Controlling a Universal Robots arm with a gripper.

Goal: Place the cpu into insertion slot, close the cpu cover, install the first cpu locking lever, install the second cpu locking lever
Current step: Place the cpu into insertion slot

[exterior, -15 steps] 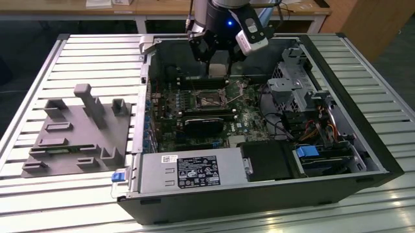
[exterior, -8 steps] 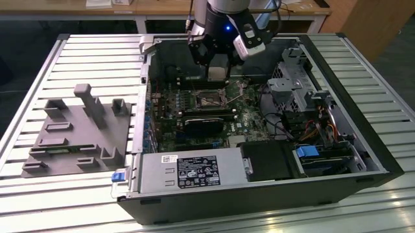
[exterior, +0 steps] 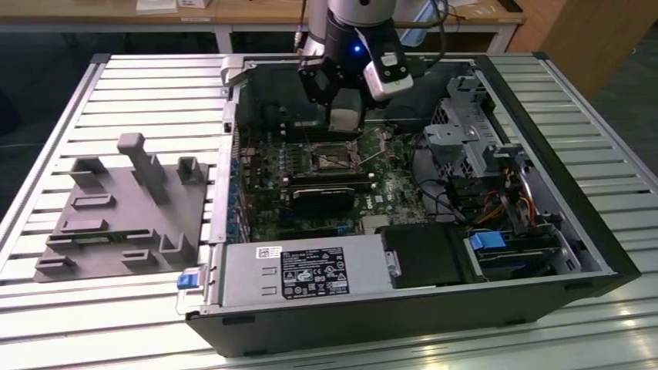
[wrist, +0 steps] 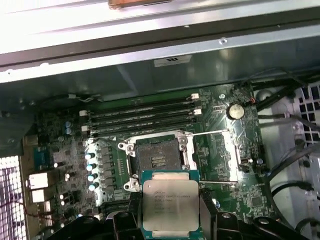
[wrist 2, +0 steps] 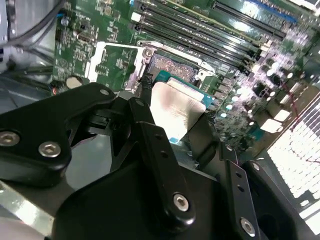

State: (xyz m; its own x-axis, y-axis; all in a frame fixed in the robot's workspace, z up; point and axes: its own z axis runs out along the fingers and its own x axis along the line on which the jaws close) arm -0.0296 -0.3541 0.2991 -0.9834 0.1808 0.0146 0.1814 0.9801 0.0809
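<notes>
My gripper (wrist: 170,206) is shut on the cpu (wrist: 171,202), a flat square chip with a silver-grey top, one black finger on each of two opposite sides. In both wrist views the cpu (wrist 2: 177,107) hangs level just short of the insertion slot (wrist: 155,157), a black-rimmed square socket with a dark centre on the green board. The slot (wrist 2: 175,67) lies bare. The cpu cover (wrist: 220,155), a thin silver frame, is swung open flat beside the socket; it also shows past the fingers (wrist 2: 112,62). In the exterior view the gripper (exterior: 344,116) hovers just behind the slot (exterior: 334,158).
Long black memory slots (wrist: 142,117) run beside the socket. A dark fan block (exterior: 323,199) sits in front of it, and the power supply (exterior: 298,274) is at the case front. Drive cage (exterior: 483,146) and cables stand at the exterior view's right, a grey fixture (exterior: 123,208) at the left.
</notes>
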